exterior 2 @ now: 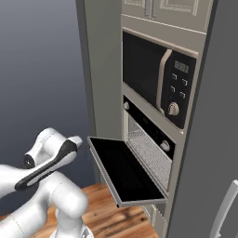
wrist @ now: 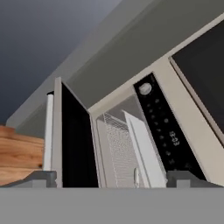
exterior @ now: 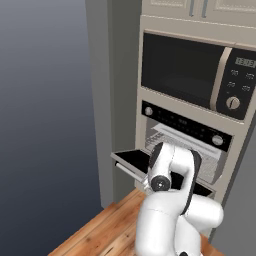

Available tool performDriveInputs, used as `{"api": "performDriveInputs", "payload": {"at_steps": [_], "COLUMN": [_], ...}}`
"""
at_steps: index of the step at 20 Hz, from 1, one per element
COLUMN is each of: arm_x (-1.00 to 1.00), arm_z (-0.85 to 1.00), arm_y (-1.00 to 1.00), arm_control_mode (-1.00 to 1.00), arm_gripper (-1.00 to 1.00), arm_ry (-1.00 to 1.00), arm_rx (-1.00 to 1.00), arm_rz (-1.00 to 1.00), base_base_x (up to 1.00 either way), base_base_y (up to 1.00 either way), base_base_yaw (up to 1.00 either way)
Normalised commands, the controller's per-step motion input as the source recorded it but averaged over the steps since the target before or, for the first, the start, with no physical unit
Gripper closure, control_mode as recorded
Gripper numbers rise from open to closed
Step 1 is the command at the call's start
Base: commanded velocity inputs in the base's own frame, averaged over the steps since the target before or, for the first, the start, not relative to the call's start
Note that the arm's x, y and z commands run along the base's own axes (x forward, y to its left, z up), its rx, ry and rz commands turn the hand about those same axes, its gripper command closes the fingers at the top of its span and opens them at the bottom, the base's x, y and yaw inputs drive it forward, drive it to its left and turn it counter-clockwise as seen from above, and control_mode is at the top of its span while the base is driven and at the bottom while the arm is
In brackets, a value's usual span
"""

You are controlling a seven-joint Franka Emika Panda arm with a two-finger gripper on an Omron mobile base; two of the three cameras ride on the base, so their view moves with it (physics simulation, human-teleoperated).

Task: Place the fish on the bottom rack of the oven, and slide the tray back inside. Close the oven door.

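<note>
Kitchen wall with the oven (exterior 2: 148,139) open, door (exterior 2: 122,169) dropped flat, rack (exterior 2: 151,155) inside the cavity, no fish seen; hand (wrist: 111,177) spread wide and empty, facing the opening; risk of clipping the door edge on approach.

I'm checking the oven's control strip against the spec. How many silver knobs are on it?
2. One knob sits at the left end of the black control strip, the other knob at its right end. Both also show in the left base view; none seems hidden.
</note>
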Motion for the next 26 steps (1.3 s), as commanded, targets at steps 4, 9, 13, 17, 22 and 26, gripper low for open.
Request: {"api": "performDriveInputs", "payload": {"at_steps": [4, 9, 13, 17, 22, 26], "arm_x": [0.24, 0.32, 0.31, 0.32, 0.73, 0.69], "arm_z": [0.21, 0.12, 0.00, -0.17, -0.65, -0.97], "arm_y": [0.99, 0.98, 1.00, 1.00, 0.79, 0.61], "arm_control_mode": [-1.00, -1.00, -1.00, -1.00, -1.00, -1.00], "arm_gripper": [-1.00, -1.00, -1.00, -1.00, -1.00, -1.00], "arm_ry": [0.24, 0.25, 0.31, 0.31, 0.23, 0.07], "arm_rx": [-0.02, -0.15, -0.29, -0.39, -0.35, -0.35], "arm_rz": [0.03, 0.00, 0.00, 0.00, 0.00, 0.00], "base_base_x": [0.00, 0.00, 0.00, 0.00, 0.00, 0.00], "base_base_y": [0.00, 0.00, 0.00, 0.00, 0.00, 0.00], "base_base_yaw": [0.00, 0.00, 0.00, 0.00, 0.00, 0.00]}}
